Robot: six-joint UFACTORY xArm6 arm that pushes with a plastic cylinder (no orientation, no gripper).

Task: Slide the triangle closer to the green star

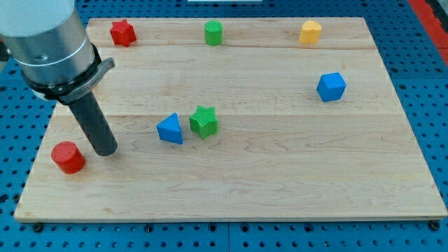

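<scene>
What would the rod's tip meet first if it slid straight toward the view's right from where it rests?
Probably the blue triangle. My tip sits left of it, beside the red cylinder; the green star lies just beyond. The triangle sits slightly higher, so contact might only graze.

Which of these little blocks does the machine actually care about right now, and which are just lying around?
In the job: blue triangle, green star, my tip, left of both.

Lying about: red cylinder, red star, green cylinder, yellow block, blue cube.

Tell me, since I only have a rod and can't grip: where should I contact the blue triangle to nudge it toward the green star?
Push the blue triangle on its left face, coming from the view's left. The green star sits just right of it, slightly higher. My tip is already left of the triangle, beside the red cylinder.
</scene>
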